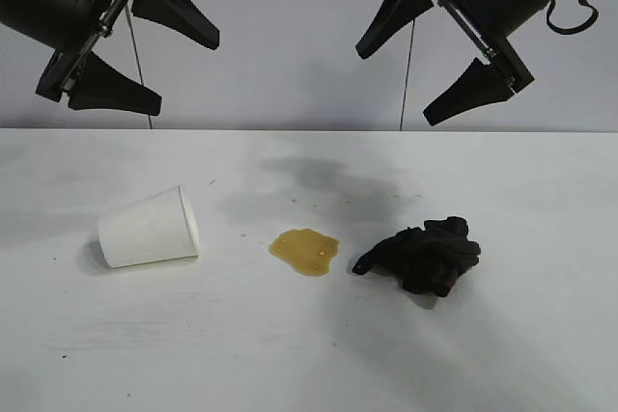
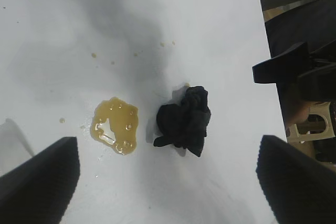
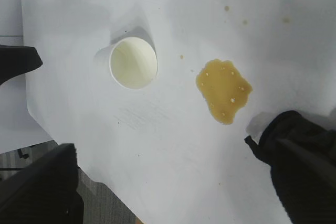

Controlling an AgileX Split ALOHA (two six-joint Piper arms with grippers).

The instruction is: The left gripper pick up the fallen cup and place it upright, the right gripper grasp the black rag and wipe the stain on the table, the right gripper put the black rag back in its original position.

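The white paper cup (image 1: pixel 150 229) lies on its side at the left of the table (image 1: pixel 309 354), its mouth (image 3: pixel 134 62) facing the right arm. An amber stain (image 1: pixel 305 250) (image 2: pixel 115 124) (image 3: pixel 223 90) sits mid-table. Just to the right of it lies the bunched black rag (image 1: pixel 425 256) (image 2: pixel 184 119) (image 3: pixel 286 129). High above the table's far left, my left gripper (image 1: pixel 188 72) (image 2: pixel 167 148) hangs open and holds nothing. My right gripper (image 1: pixel 392 86) (image 3: pixel 168 166) is open high at the far right, also holding nothing.
Small amber droplets (image 2: pixel 111 62) dot the table beyond the stain. The table's edge (image 3: pixel 105 182) runs close under the right gripper's view, with floor past it. The other arm's finger (image 2: pixel 283 64) shows at the side of the left wrist view.
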